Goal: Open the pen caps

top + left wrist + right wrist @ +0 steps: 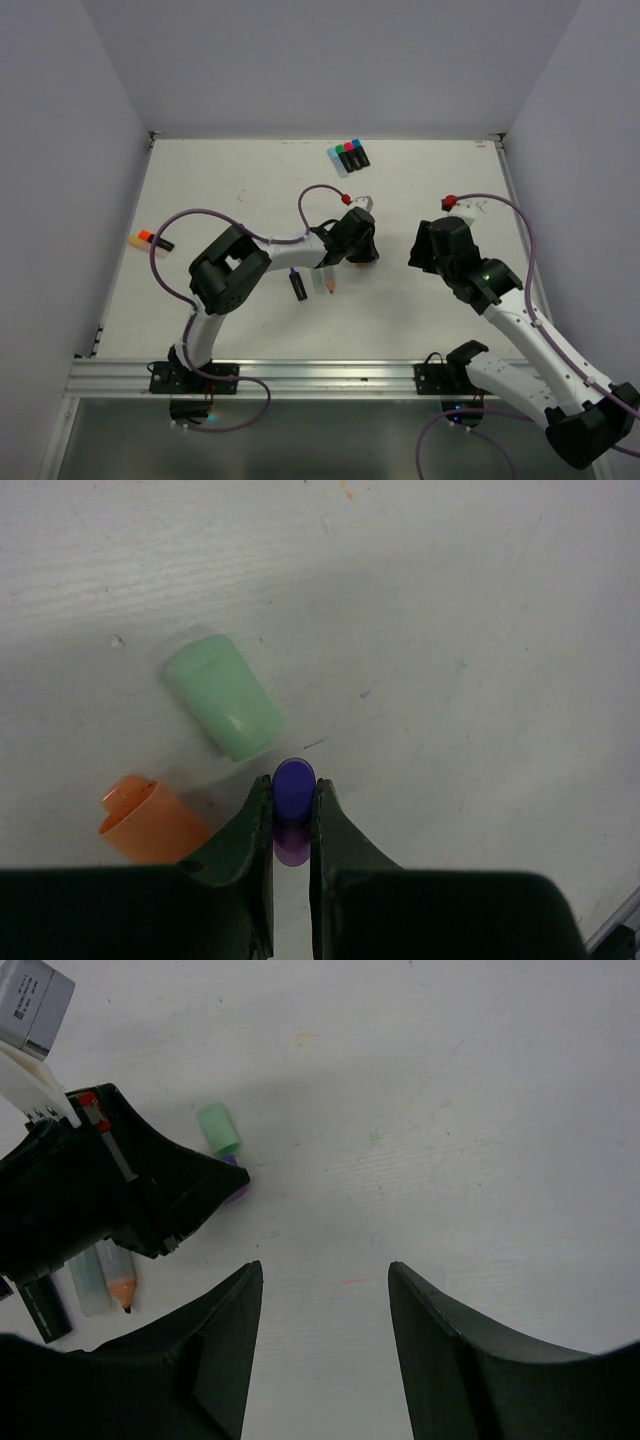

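In the left wrist view my left gripper [292, 786] is shut on a small purple pen cap [293, 783], held just over the white table. A pale green cap [222, 695] lies just ahead of it to the left, and an orange cap [150, 820] lies beside the left finger. From above, the left gripper [362, 252] sits mid-table, hiding the caps. My right gripper [325, 1268] is open with nothing between its fingers. It faces the left gripper from the right [422, 250]. Its view shows the green cap [219, 1128] and a sliver of purple cap [238, 1194].
An uncapped black pen body [297, 287] and a pale one with an orange tip [328, 282] lie near the left arm. Several capped highlighters [348, 155] sit at the back. An orange-capped pen [150, 240] lies at the far left. Walls enclose the table [450, 180].
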Motion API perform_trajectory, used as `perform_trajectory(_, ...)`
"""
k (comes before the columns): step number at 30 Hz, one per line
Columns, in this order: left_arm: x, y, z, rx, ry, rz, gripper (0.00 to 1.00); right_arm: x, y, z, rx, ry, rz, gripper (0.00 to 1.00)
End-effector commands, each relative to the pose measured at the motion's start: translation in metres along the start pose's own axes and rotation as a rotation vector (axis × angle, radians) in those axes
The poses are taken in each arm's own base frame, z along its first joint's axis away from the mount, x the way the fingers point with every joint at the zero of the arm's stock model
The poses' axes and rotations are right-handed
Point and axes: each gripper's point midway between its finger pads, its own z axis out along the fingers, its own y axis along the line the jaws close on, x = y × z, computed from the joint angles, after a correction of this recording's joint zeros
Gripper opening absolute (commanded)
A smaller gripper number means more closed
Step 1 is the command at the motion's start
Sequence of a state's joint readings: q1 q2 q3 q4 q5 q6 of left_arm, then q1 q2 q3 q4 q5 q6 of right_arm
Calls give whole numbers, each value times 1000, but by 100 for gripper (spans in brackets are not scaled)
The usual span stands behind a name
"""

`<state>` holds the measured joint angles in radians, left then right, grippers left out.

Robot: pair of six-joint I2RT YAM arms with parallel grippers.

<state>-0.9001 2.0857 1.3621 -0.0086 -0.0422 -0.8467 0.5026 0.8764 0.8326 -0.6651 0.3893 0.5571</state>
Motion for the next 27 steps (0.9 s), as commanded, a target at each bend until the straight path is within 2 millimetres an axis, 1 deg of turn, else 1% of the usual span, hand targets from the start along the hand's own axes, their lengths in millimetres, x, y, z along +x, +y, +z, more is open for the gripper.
perform_trajectory(1,-12,1,-1,-53,-46,39,1,-1,2,1,-17,-6,9,57)
perform_trajectory(3,-8,2,0,-52,-36,45,4,-1,3,1,-23,-6,12,57)
perform_trajectory(7,-7,-4,2,-22,-32,55,9,2,8,3,-44,3,20,57)
perform_trajectory(9,-6,-8,2,-3,-26,63,16,2,8,3,-46,4,22,57)
perform_trajectory(10,-6,-10,2,4,-26,67,21,4,7,4,-43,7,20,57)
perform_trajectory(13,-3,-10,1,10,-15,71,30,3,7,3,-44,3,22,57)
perform_trajectory(14,-2,-11,1,14,-11,73,37,3,7,3,-46,4,22,57)
perform_trajectory(16,-2,-11,1,14,-11,76,45,3,7,1,-50,0,19,57)
perform_trajectory(19,-1,-12,-1,18,-9,78,52,3,6,1,-49,-1,16,57)
perform_trajectory(20,-7,-19,-1,44,-33,78,53,3,6,1,-49,-1,16,57)
perform_trajectory(24,-15,-32,-13,92,-59,80,57,2,7,0,-54,-5,20,57)
perform_trajectory(27,-30,-45,-28,128,-95,93,60,0,8,-2,-63,-13,26,57)
